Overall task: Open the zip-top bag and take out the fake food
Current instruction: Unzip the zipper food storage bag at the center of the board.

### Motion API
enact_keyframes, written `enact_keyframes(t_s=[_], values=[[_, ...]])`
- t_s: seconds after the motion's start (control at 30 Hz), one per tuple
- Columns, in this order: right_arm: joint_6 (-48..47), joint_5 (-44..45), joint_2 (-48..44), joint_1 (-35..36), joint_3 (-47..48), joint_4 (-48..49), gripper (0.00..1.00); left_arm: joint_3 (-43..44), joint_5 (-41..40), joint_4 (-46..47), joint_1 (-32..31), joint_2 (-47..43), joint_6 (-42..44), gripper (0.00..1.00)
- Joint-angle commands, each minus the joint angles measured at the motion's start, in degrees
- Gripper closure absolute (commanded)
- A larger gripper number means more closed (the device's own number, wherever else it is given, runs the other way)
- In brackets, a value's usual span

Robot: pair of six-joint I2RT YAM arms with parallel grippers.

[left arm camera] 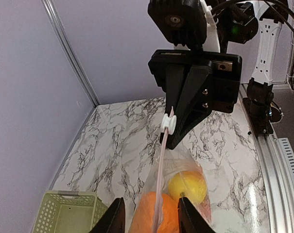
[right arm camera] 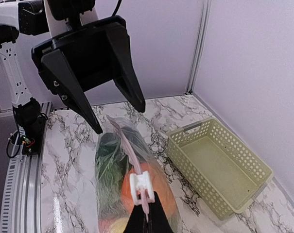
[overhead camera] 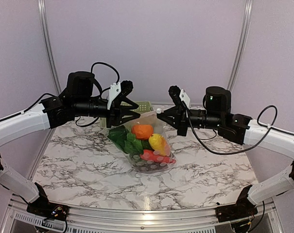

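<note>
The zip-top bag is held up over the marble counter by its zip strip, which is clamped in the fully closed right pincer just beside the white slider; the left pincer is seen spread apart, a finger on either side of the strip, nothing gripped; the fake food is kept inside the bag; a pale green basket is set behind.

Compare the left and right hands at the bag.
Left hand: jaws open; right hand: jaws shut. Left hand straddles the zip strip of the zip-top bag, gripping nothing; right hand pinches that strip beside the white slider. Both are black, facing each other across the bag's top.
</note>
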Motion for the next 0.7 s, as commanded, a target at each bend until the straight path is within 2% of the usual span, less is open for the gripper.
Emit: enact_keyframes(t_s=[0.0, 0.37, 0.67], values=[[-2.49, 1.29, 1.34, 2.21, 4.61, -1.88, 1.00, 2.82, 4.12, 1.24, -0.52, -0.86, -2.74, 0.60], [-5.58, 3.01, 4.85, 5.64, 9.06, -5.59, 1.00, 6.40, 8.98, -0.77, -1.49, 2.54, -4.39, 0.60], [-5.82, 2.04, 6.02, 6.27, 10.75, -6.79, 1.00, 6.40, 8.24, -1.80, -1.66, 3.28, -4.10, 0.60]])
